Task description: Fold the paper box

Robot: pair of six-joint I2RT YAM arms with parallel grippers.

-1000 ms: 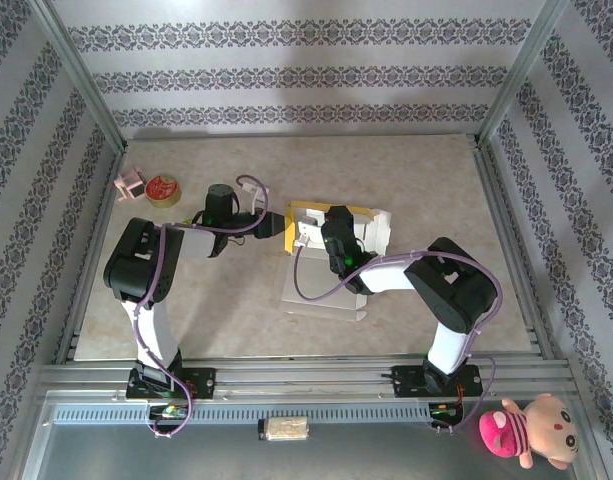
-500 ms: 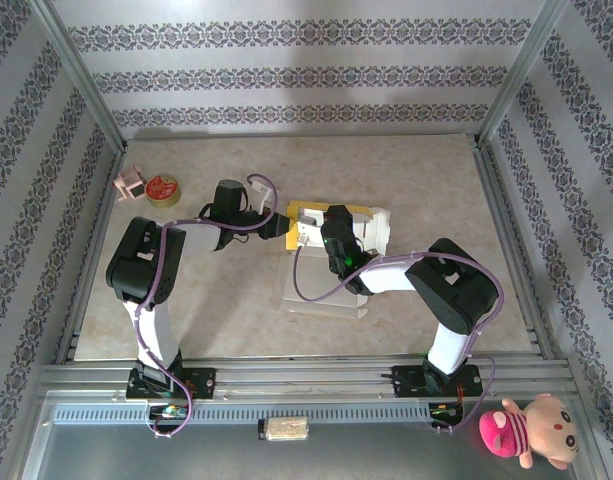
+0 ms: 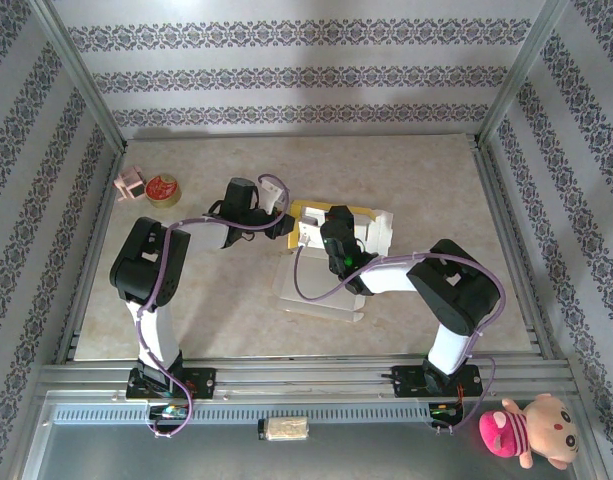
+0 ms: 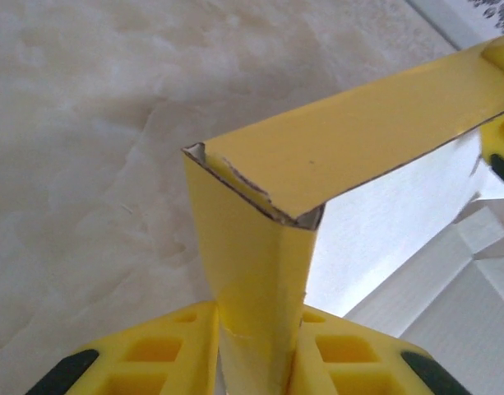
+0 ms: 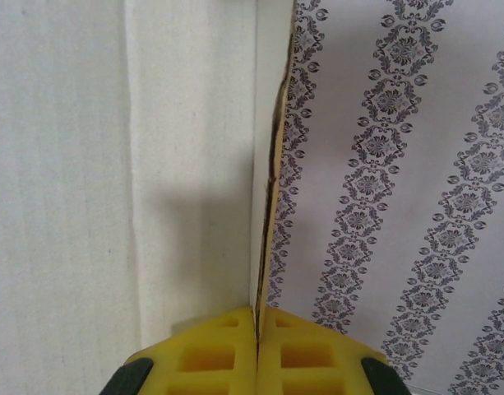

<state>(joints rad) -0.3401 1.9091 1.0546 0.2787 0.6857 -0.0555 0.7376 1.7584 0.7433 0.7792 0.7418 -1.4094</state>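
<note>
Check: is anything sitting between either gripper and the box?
Nothing visible. The left gripper pinches a folded yellow flap of the box, and the right gripper is shut on a thin cardboard edge of it. The red tin sits off to the left, apart from both.

- The paper box (image 3: 374,228) sits mid-desk (image 3: 416,170), with a yellow strip along its far edge and a white sheet spreading nearward.
- The left claw (image 3: 287,226) meets its left end; the right claw (image 3: 333,224) is over its middle.
- A red tin (image 3: 162,189) lies far left.
</note>
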